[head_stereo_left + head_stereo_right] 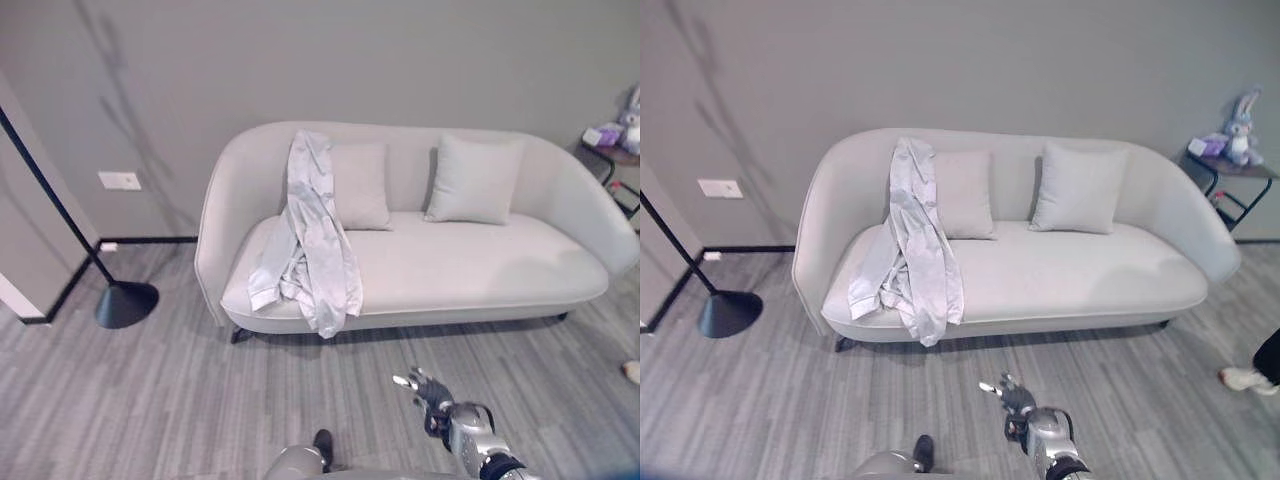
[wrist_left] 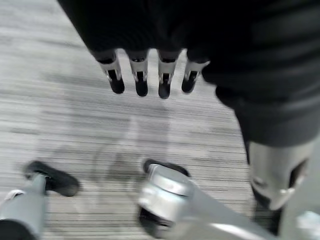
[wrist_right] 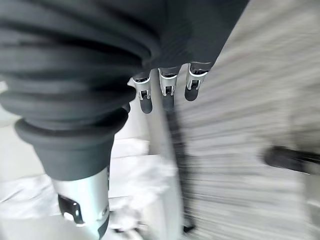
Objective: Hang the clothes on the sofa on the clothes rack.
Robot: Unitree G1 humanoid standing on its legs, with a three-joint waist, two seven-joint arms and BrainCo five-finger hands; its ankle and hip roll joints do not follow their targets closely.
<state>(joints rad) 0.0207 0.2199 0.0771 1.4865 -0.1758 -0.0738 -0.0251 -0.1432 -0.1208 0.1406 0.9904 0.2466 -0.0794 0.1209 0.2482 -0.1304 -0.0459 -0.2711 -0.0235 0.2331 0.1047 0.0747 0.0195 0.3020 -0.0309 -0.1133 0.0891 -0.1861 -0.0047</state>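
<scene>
Silver-grey garment [image 1: 312, 238] draped over the backrest of the sofa [image 1: 480, 265], toward its left end, running down across the seat, its lower end hanging past the front edge of the seat. No readable print on it or anywhere. Two pale cushions on the sofa: one [image 1: 360, 185] just beside the garment, partly overlapped by it, the other [image 1: 473, 180] further right. Right robot hand [image 1: 428, 387] low above the floor in front of the sofa, well apart from the garment, fingers straight and spread, holding nothing. Left robot hand [image 2: 150, 80] seen in its wrist view, fingers straight, pointing at the floor, holding nothing. Floor [image 1: 120, 400] grey plank pattern. Grey wall [image 1: 400, 60] behind, white wall plate [image 1: 119, 180] on it. Black slanted pole on a round base [image 1: 126, 303] left of the sofa. Side table with plush rabbit [image 1: 1238, 128] at far right. A person's shoe [image 1: 1243, 378] at right edge.
</scene>
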